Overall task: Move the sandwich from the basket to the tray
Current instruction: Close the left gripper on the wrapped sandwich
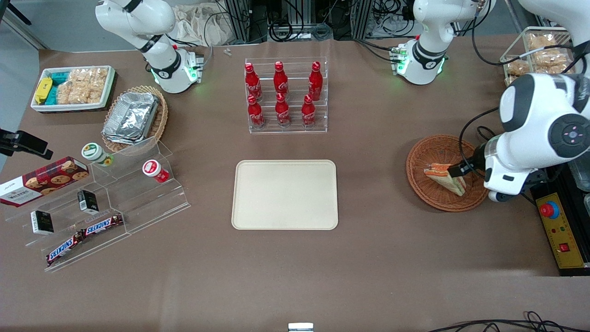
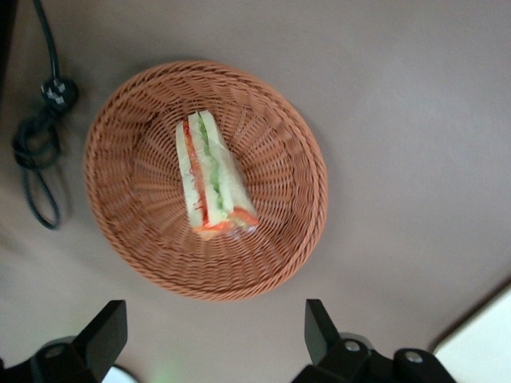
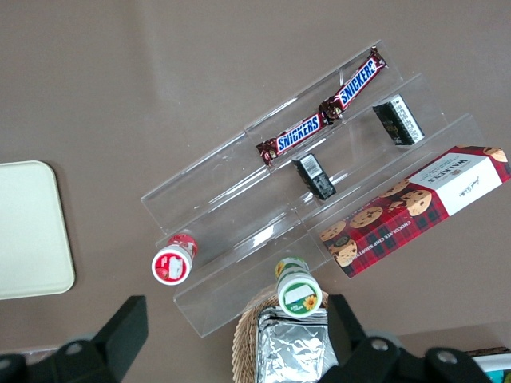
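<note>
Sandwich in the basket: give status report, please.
Left arm's hand open, above the round reddish-brown wicker basket. Triangular clear-wrapped sandwich lies in basket, not gripped. Flat cream rectangular tray bare; nothing in the way.

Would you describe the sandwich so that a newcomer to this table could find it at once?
At the working arm's end of the table sits a round reddish-brown wicker basket, with the open gripper hovering above it. Lying inside is the sandwich, a clear-wrapped wedge of pale bread with red and green filling. Nothing else is in that basket, and the other wicker basket holds foil containers.
</note>
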Robot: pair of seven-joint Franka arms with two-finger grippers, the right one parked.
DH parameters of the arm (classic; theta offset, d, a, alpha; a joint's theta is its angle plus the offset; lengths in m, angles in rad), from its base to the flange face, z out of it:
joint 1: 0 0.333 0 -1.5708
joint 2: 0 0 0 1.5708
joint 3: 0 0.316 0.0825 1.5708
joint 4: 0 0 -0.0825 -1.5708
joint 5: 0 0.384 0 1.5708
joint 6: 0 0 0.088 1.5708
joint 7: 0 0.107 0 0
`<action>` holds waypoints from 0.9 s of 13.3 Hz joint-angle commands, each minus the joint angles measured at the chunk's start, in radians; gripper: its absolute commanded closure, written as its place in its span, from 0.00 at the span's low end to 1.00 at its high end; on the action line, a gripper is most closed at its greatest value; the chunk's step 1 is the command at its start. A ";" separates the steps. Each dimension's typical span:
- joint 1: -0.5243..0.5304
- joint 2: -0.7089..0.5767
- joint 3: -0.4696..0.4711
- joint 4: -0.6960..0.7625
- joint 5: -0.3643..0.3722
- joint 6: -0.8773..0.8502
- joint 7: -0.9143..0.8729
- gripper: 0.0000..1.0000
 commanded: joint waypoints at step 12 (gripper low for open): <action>0.024 0.010 0.094 -0.367 0.008 0.451 -0.444 0.01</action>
